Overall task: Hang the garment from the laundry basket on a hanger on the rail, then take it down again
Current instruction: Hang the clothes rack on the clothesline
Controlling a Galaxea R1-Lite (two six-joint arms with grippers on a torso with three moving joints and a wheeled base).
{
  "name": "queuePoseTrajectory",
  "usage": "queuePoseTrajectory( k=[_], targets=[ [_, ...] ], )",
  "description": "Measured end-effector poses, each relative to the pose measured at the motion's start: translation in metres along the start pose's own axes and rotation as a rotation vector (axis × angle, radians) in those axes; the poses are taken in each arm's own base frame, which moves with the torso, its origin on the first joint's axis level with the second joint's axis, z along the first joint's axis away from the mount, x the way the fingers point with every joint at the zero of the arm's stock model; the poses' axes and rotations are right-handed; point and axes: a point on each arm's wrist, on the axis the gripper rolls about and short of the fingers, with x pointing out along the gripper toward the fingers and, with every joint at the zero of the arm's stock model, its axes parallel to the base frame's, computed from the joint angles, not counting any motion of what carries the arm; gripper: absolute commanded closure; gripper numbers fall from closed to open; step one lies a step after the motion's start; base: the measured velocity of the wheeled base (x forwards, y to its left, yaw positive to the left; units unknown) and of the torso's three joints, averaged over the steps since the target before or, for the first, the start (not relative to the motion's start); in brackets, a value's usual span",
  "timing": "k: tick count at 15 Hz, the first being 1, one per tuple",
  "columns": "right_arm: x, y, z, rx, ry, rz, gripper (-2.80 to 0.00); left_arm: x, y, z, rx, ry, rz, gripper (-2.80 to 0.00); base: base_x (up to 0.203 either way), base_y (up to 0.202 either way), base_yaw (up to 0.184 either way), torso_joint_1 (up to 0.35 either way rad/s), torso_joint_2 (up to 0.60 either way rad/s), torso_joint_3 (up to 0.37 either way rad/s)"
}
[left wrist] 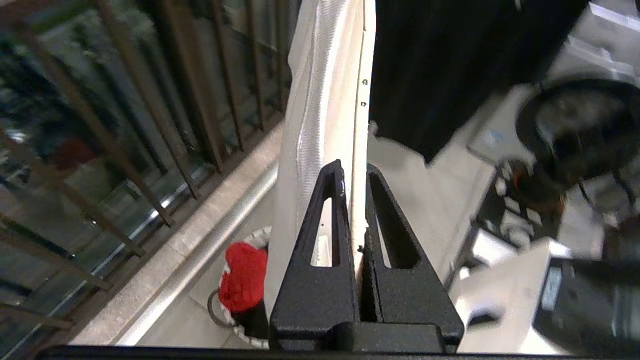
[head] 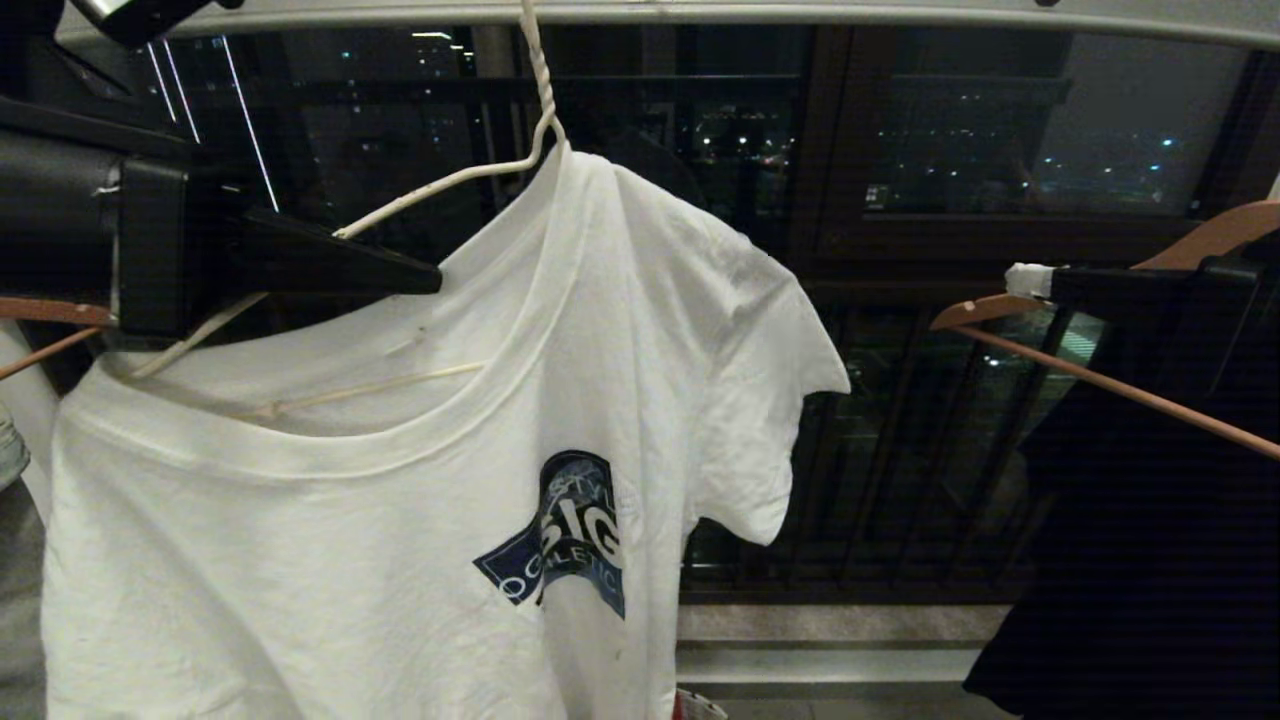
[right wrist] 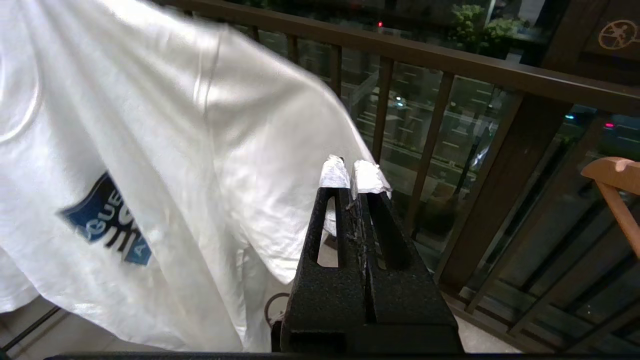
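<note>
Night-time balcony, city lights beyond dark railing bars (head: pixel 900 470): your white T-shirt (head: pixel 330 540) hangs on the wire hanger (head: pixel 440 185), whose twisted neck rises to the pale rail (head: pixel 800 12) overhead. Only one shoulder is seated; on the other side the bare wire pokes out through the collar, and the shirt sags crooked, blue logo creased. Your left hand (head: pixel 425 278) is clamped narrow on that exposed wire and collar edge. Pull too hard and the hook could jump off the rail, or the shirt could slide off toward the laundry basket (left wrist: pixel 235 320) and red cloth (left wrist: pixel 244 276) below. Your right hand (right wrist: pixel 354 174), pinched shut and empty, waits just beside the sleeve, near a wooden hanger (head: pixel 1100 380) carrying a black garment (head: pixel 1150 570).
</note>
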Motion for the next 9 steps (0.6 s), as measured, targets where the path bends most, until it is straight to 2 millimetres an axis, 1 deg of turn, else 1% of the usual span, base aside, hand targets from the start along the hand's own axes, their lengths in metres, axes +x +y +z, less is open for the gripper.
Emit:
queuePoseTrajectory(
  k=[4,9],
  targets=[
    [-0.002,-0.0005,0.0011,-0.001,-0.006,-0.005,0.0,0.0006,0.0025,0.0036,-0.015,-0.021,0.056,0.0,0.0,0.0,0.0,0.0,0.0,0.0],
    [-0.0033,-0.0007,0.0017,-0.002,-0.01,-0.007,0.0,0.0064,0.008,0.0021,-0.019,-0.008,0.059,0.0,0.0,0.0,0.0,0.0,0.0,0.0]
  ],
)
